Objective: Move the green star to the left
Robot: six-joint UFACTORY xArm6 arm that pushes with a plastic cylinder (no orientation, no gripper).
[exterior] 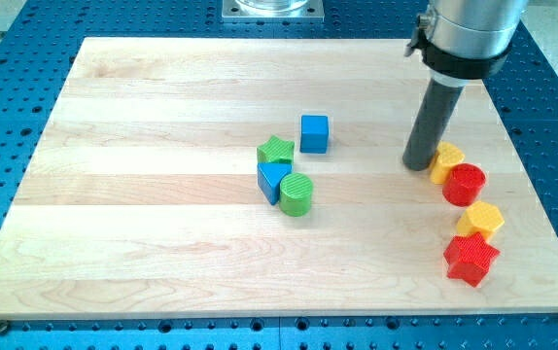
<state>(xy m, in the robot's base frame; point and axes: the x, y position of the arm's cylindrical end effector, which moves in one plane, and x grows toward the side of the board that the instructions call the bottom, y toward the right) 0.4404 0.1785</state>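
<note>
Blue cube [314, 133]: near board centre, alone.
Blue triangle [272, 179]: touching green cylinder [296, 195] on its right.
Yellow block [446, 160]: touching red cylinder [465, 184] below-right.
Yellow hexagon [480, 221]: just above red star [470, 259].
Wooden board [143, 224]: on blue perforated table [7, 39].

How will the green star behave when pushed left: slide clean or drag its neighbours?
The green star sits flat and low on smooth wood, so it will probably slide, not tip. Its points may make it rotate under an off-centre push. The blue triangular block touches its lower edge, so it may get nudged. My tip is well to its right.
</note>
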